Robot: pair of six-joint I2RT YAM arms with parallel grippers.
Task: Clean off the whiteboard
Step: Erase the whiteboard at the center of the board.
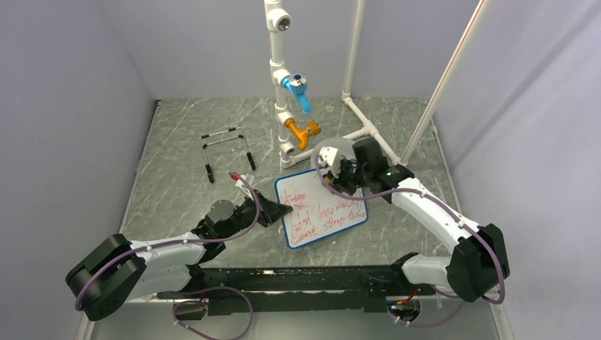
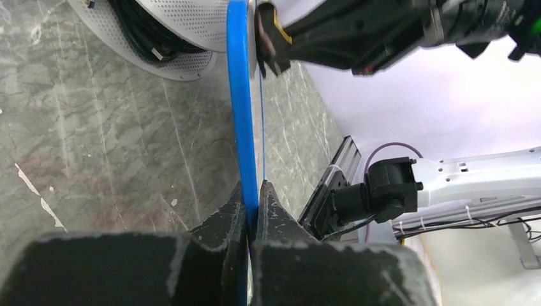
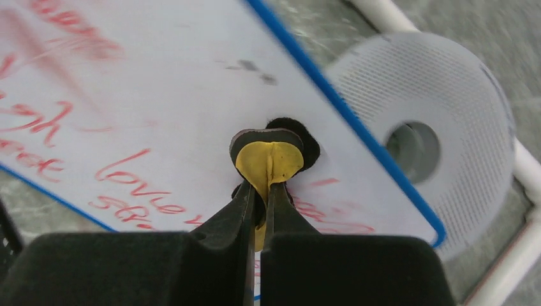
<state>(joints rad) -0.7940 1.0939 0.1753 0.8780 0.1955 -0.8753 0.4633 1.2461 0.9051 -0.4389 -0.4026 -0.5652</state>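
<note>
Board (image 1: 322,207): held up off the table between the arms, just beside the disc (image 3: 440,127); most red writing is not yet wiped.
Left gripper (image 2: 254,191): clamped on the board's blue frame, judged to steady it for wiping.
Right gripper (image 3: 263,191): pinched on an eraser (image 3: 268,156), whose felt is pressed against the board.

Robot lab test cell. Plain grey panel walls (image 1: 71,106) box in a marble-pattern tabletop (image 1: 184,120). Cabled left arm (image 1: 152,255) and right arm (image 1: 432,209) sit on a black base rail (image 1: 305,282). At the back, a white PVC pipe rig (image 1: 278,64) carries a blue valve (image 1: 298,88) and an orange valve (image 1: 306,132).
</note>
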